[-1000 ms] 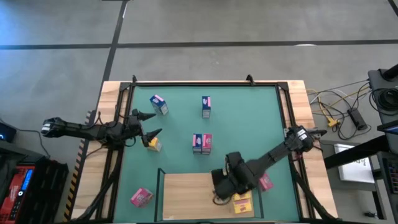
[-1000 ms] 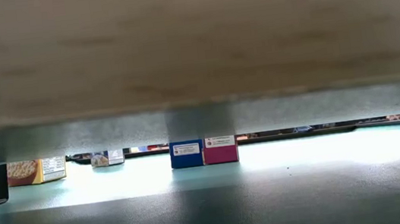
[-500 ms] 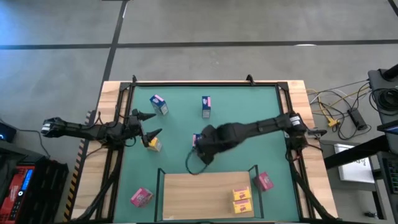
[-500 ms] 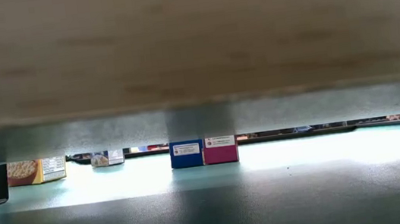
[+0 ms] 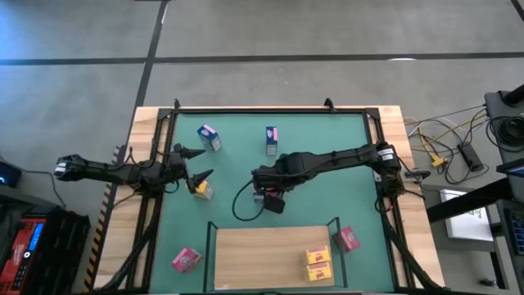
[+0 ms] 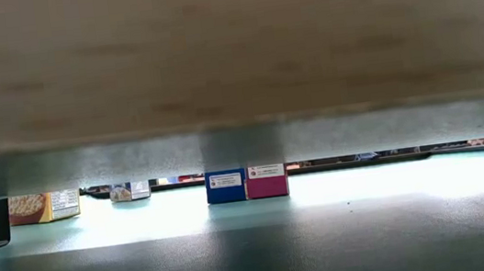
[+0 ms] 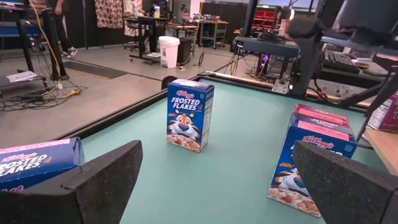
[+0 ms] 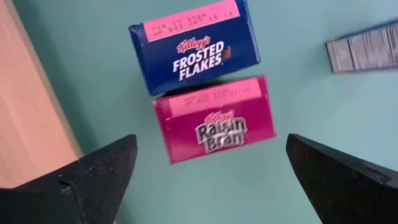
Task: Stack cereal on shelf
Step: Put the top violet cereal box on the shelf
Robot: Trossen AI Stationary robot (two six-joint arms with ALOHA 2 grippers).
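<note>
A blue cereal box and a pink one stand side by side in the middle of the green mat; they also show in the low view, blue and pink. My right gripper hangs open above them, pointing down, a finger on either side of the pink box and clear of it. Two yellow boxes lie on the wooden shelf board. My left gripper waits open at the mat's left, empty, near a yellow box.
A blue box and an upright blue box stand toward the far side. A pink box lies right of the shelf and another left of it. The shelf's dark posts rise at its corners.
My right gripper has left the shelf's right part, where the yellow boxes stay, and swung toward the far-left to the mat's middle, over the blue and pink pair. No box has moved.
</note>
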